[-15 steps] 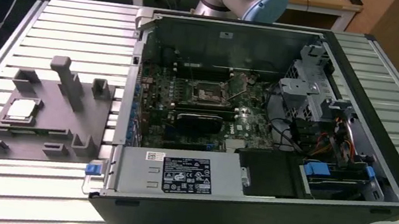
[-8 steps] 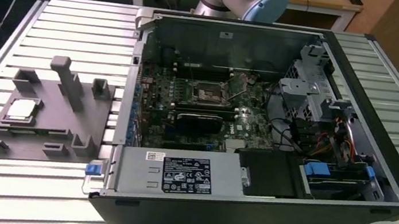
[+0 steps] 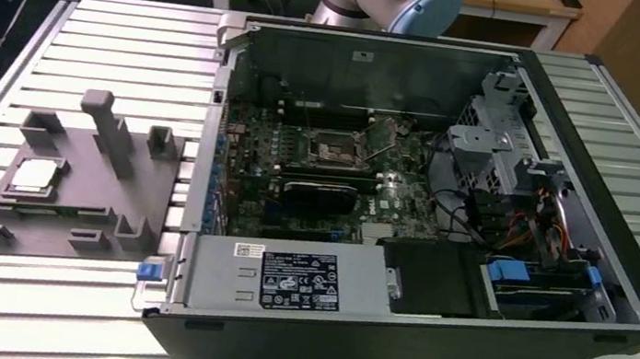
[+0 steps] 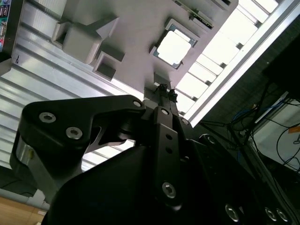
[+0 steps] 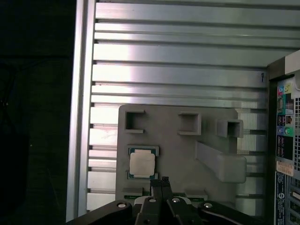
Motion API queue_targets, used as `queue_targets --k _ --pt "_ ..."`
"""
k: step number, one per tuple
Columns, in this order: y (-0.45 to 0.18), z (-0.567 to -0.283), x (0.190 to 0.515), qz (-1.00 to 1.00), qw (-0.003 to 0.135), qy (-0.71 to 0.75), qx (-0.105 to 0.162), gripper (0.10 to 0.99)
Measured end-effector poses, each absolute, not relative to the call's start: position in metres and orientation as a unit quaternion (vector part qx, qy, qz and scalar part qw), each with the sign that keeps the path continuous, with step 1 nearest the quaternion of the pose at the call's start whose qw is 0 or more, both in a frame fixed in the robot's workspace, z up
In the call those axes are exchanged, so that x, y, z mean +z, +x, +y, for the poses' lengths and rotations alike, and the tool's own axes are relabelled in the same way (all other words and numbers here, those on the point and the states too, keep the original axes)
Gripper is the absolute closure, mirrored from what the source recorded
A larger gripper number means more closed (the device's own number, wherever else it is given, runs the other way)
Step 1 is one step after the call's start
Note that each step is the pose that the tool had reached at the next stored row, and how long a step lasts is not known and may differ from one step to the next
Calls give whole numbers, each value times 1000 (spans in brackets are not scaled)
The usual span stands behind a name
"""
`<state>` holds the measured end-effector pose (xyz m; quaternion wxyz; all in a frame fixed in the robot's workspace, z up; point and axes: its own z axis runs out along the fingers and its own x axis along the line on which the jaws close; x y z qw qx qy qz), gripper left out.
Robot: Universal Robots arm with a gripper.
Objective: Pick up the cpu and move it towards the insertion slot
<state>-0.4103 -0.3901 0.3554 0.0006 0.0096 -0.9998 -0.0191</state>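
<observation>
Tool [image 5: 160, 181] closed, fingertips pressed together, nothing held; in both wrist views it hangs over the grey fixture [image 5: 187, 150], near the cpu [image 5: 142, 163]. Cpu lies flat in a fixture recess on the slatted table [image 3: 127, 43], at the exterior view's left of the open computer case [image 3: 611, 227]. Insertion slot [image 3: 334, 151] sits inside the case, well apart from the cpu

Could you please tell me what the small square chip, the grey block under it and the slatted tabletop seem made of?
The small square silver-grey cpu: likely a metal top, satin sheen, dark green rim. The grey blocky fixture: matte, uniform, no glint, probably plastic. The ribbed silver table: bright reflections along its slats, seemingly bare aluminium.
</observation>
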Motion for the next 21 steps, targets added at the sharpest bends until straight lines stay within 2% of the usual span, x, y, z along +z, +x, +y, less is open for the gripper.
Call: queue_targets --k 21 --pt "-410 -390 351 -1000 1 10 -19 980"
